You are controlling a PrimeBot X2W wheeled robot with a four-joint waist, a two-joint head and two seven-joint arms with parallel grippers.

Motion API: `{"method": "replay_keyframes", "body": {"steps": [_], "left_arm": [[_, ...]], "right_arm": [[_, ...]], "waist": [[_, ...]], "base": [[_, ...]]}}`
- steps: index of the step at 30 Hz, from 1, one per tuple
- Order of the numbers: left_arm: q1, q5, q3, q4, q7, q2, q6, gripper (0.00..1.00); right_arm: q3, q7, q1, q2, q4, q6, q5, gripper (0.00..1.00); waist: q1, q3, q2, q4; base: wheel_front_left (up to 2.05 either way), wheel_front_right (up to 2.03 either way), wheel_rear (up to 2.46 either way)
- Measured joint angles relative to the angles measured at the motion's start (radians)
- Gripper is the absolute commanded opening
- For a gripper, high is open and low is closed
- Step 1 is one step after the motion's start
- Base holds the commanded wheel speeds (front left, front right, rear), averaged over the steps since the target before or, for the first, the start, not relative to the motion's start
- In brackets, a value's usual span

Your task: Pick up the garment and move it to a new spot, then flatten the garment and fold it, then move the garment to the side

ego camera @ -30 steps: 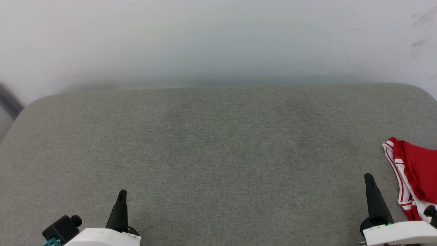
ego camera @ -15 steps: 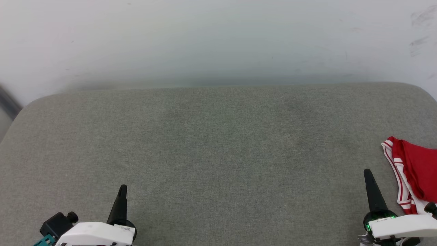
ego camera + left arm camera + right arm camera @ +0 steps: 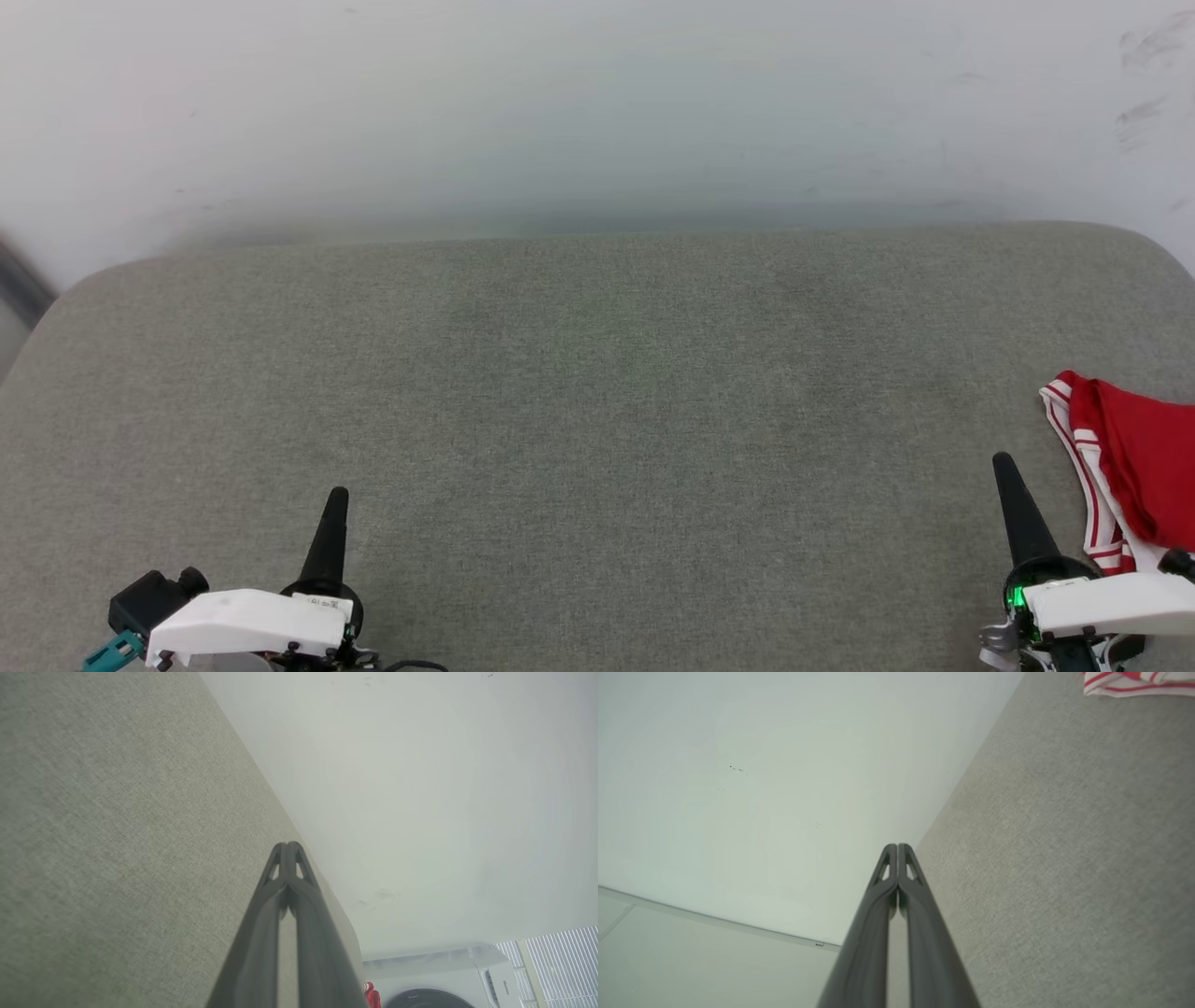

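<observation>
Currently the left hand [image 3: 334, 504] and right hand [image 3: 1008, 471] are pinched closed, empty, garment [image 3: 1139, 457] near the right.

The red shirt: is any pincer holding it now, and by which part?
Nothing is held. The left pincer and the right pincer are both shut and empty. The shirt lies on the grey cushion, beside the right pincer.

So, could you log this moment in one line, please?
left fingers: shut, empty | right fingers: shut, empty | garment: on grey cushion, ungrasped
</observation>
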Motion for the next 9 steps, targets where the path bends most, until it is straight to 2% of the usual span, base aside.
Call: {"method": "replay_keyframes", "body": {"steps": [9], "left_arm": [[-0.019,-0.088,0.012,0.016,0.021,0.0,-0.009,0.0]], "right_arm": [[-0.005,0.021,-0.02,0.0,0.016,0.0,0.085,0.0]], "waist": [[0.0,0.001,0.0,-0.003]], "base": [[0.0,0.0,0.0]]}}
